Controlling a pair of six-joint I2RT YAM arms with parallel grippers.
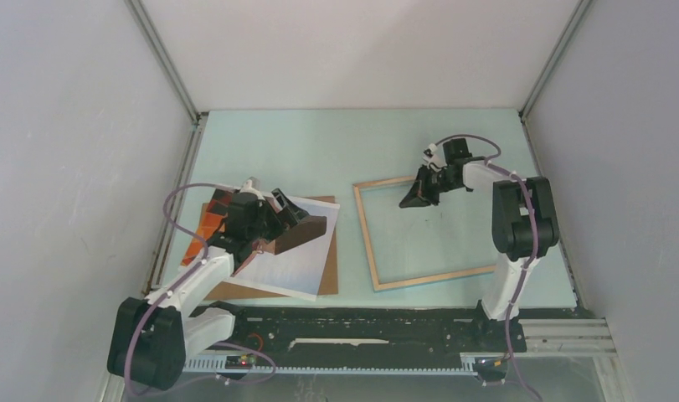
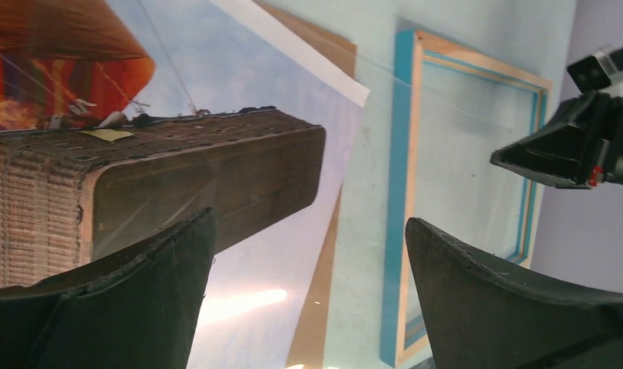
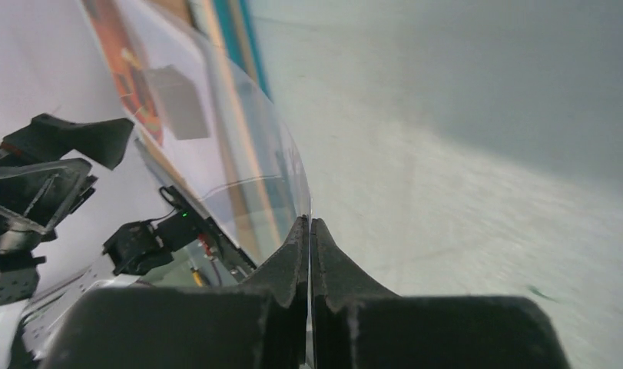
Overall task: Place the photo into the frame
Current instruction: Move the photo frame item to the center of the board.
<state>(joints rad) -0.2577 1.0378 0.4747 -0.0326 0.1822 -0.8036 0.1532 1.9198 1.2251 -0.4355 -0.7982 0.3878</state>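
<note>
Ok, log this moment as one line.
left gripper open above photo | right gripper shut on clear pane at frame | photo not yet in frame

Both arms are built in the same way. The left arm and the right arm have smooth white link sections, and between these sit big black joint housings with rounded corners. A thin grey-purple cable runs in loose loops along each arm. The wrist parts are black and angular. The right wrist carries a small white block. The jaws are matte black and wedge-shaped, and their edges are a little rough. The left wrist view shows a small red spot on the black head of the right arm.
</note>
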